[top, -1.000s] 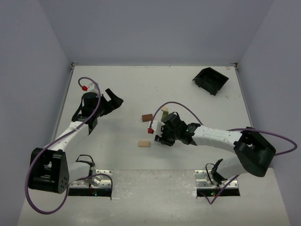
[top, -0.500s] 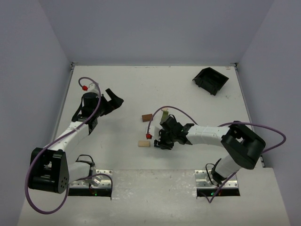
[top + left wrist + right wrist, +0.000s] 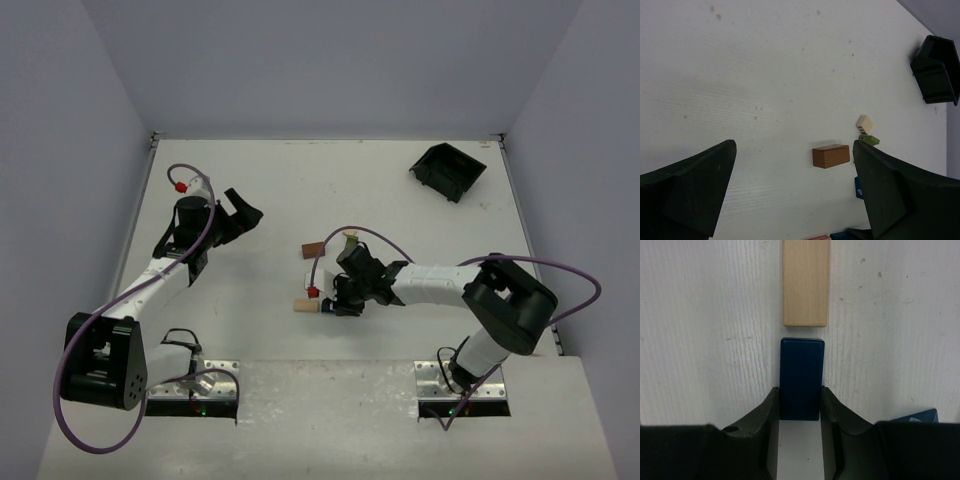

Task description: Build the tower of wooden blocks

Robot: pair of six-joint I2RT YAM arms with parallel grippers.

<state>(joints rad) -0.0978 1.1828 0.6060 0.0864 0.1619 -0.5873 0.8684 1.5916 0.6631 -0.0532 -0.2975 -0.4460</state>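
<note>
the reddish brown block (image 3: pixel 313 248) lies flat on the white table (image 3: pixel 260 180) and serves as the mark here. just to its right lies a pale tan block (image 3: pixel 865 123) just behind an olive green one (image 3: pixel 869 140), a little apart from the brown block. on the near side of the brown block, towards the arm bases, lies a long pale tan block (image 3: pixel 806 282). the right gripper (image 3: pixel 801 400) is low beside it, jaws narrowed onto the sides of a dark blue block (image 3: pixel 801 375) whose free end points at the tan block's end with a thin gap between them. well to the left of the brown block the left gripper (image 3: pixel 794 147) hangs above bare table with its jaws spread wide and nothing between them. far to the brown block's right and back sits a black bin (image 3: pixel 447 170).
</note>
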